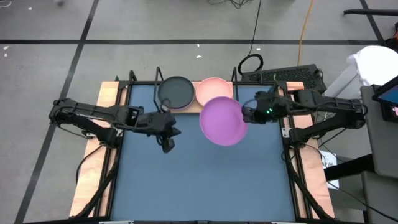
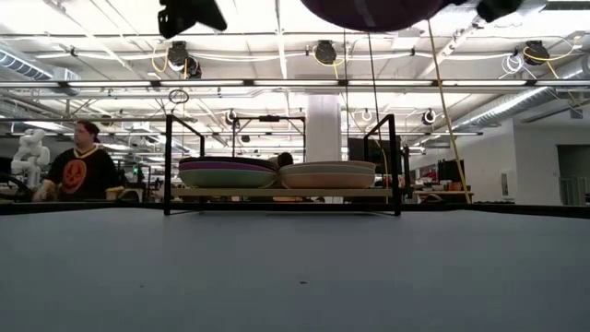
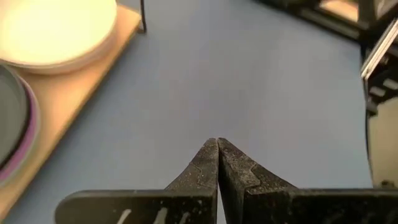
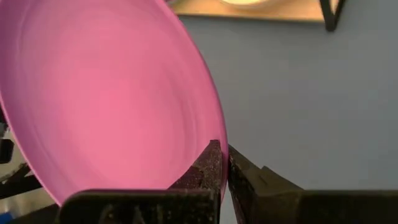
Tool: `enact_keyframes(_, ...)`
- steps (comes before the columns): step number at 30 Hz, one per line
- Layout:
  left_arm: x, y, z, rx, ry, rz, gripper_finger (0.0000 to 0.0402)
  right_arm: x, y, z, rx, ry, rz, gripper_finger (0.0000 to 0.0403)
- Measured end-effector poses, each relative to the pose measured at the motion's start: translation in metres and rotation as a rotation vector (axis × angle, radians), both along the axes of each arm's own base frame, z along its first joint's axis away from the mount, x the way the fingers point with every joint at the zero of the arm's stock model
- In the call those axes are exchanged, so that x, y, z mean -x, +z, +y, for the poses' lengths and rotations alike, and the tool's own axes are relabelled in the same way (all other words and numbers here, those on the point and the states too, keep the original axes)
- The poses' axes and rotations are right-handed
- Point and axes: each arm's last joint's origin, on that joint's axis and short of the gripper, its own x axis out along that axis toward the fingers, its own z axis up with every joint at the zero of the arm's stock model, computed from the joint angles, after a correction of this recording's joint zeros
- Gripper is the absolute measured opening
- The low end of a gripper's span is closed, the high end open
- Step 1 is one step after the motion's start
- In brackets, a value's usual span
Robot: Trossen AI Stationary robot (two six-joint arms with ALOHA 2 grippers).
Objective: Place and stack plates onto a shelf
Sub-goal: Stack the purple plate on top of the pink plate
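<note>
1. The blue mat (image 1: 205,180) fills most of the table. Nothing lies on its open middle, so the carry path from the centre toward the far edge at 12 o'clock is free.
2. The shelf (image 1: 193,107) sits at 12 o'clock on the table, its wooden board framed by black wire posts (image 2: 168,166). I would bring the load in from above, between the posts rather than across them.
3. The purple plate (image 1: 222,121) hangs in the air just short of the shelf, at about 5 o'clock from the pink stack. It is well clear of the mat and looks somewhat tilted, so it should be levelled before it goes down.
4. Two stacks stand on the shelf: a dark grey plate (image 1: 176,91) on top at 11 o'clock, with a purple rim under it in the low view, and a pink plate (image 1: 214,90) on top at 12 o'clock. Centre the carried plate over whichever stack is chosen, so the rims nest.
5. The right gripper (image 4: 221,163) has its jaws clamped on the rim of the purple plate, at the plate's 3 o'clock edge. Release only once the plate rests flat.
6. The left gripper (image 1: 166,144) hangs over the mat at 9 o'clock, jaws pressed together on nothing. It should hold off the shelf's left post.
</note>
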Motion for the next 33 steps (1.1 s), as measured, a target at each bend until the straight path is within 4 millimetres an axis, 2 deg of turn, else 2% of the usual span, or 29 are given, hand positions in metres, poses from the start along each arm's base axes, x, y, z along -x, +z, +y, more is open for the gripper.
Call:
enact_keyframes(8,0.024,0.024,0.009,-0.024,0.003,-0.098,0.0001,-0.029,0.022,-0.03,0.099,0.013,-0.01,0.0)
enact_keyframes(16,0.042,0.031,0.011,-0.049,-0.018,-0.093,0.0001,-0.056,0.042,-0.067,0.216,0.011,-0.013,0.0)
enact_keyframes(26,0.043,0.03,0.013,-0.077,0.028,-0.08,0.0001,-0.073,0.041,-0.118,0.321,0.011,0.01,0.0)
enact_keyframes(30,0.043,0.03,0.019,-0.109,0.165,-0.098,0.0001,-0.076,0.039,-0.129,0.353,0.004,-0.005,0.0)
enact_keyframes(33,0.043,0.032,0.025,-0.105,0.278,-0.126,0.0006,-0.082,0.037,-0.137,0.395,-0.052,-0.082,0.0)
